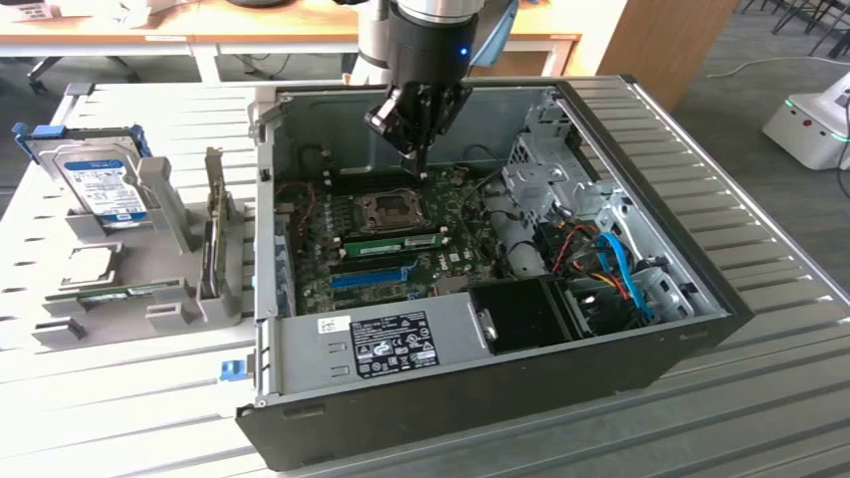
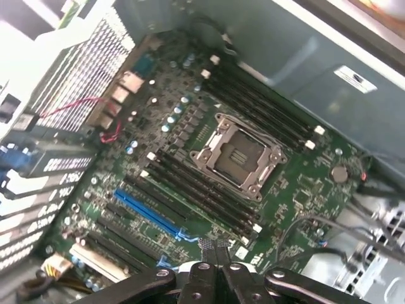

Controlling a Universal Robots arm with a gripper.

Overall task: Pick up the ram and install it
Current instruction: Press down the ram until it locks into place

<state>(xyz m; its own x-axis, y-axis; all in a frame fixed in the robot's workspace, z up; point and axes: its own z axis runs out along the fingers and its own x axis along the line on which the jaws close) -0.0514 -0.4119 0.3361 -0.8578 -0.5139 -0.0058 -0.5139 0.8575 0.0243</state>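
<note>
A ram stick (image 1: 394, 242), green with a pale label, lies along the motherboard's (image 1: 452, 261) slots just in front of the CPU socket (image 1: 393, 207), inside the open computer case (image 1: 664, 354). A second green ram stick (image 1: 126, 292) rests in the grey holder at the exterior view's left. My gripper (image 1: 421, 167) hangs over the back of the motherboard, behind the socket, shut with nothing between its fingers. In the wrist view the shut fingertips (image 2: 215, 248) point down at the board near the black memory slots (image 2: 199, 190) and the CPU socket (image 2: 240, 155).
A grey rack (image 1: 173, 264) left of the case holds a hard drive (image 1: 106, 184) and an upright dark expansion card (image 1: 213, 234). A blue slot (image 1: 366, 276), the drive cage (image 1: 551, 174), cables (image 1: 618, 264) and a black fan shroud (image 1: 531, 311) crowd the case. A white robot base (image 1: 810, 124) stands at the far right.
</note>
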